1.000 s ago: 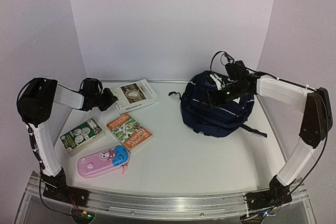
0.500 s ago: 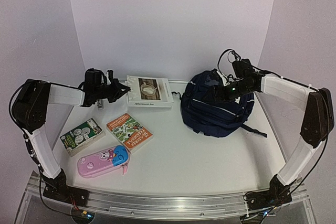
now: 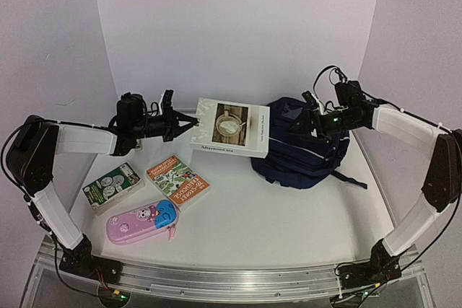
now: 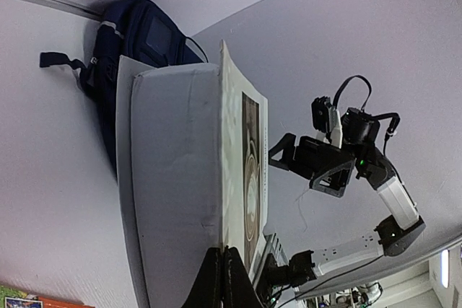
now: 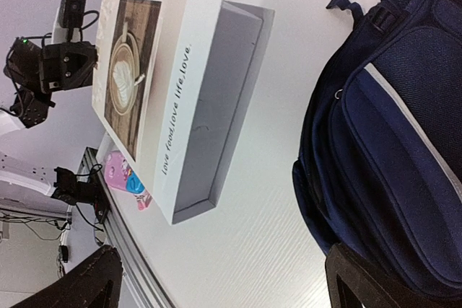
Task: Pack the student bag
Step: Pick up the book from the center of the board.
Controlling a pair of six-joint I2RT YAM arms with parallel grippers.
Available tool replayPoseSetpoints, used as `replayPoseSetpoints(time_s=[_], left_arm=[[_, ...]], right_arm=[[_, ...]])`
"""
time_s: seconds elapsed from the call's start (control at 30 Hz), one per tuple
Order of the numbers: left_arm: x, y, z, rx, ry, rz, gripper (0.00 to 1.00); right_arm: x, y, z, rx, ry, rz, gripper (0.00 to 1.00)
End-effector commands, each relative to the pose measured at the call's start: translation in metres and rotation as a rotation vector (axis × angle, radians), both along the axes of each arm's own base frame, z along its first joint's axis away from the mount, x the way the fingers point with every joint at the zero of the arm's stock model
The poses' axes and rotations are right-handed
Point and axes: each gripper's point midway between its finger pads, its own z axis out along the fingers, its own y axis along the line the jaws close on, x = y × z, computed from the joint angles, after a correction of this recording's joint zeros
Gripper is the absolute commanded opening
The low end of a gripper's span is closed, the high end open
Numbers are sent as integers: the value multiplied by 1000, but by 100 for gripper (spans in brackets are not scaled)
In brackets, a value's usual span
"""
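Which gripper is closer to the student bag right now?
Right. The right gripper hangs open over the top of the student bag. The left gripper is out to the bag's left, shut on the edge of the white book.

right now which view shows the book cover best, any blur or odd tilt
Right wrist: book cover sharp, print readable, scene turned sideways. Top external: even soft light, cover small. Left wrist: book seen nearly edge-on, cover foreshortened, scene sideways.
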Motion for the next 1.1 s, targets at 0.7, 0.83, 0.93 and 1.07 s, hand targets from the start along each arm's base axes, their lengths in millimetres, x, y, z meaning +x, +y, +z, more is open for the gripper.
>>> replayPoseSetpoints(time_s=[0.7,0.83,0.93,1.07], left_arm=[[-51,-43,74,-224,-165,-215,0],[-53,-51,73,-229,-161,-233,0],[-54,-57,71,-230,-154,-247,0],[-54,-61,68,-218,-150,-245,0]], right_arm=[[-22,28,44,331,97,94,98],[-28,36,49,361,111,130,98],[-34,41,56,380,112,156,89],[-39,42,64,392,102,168,71]])
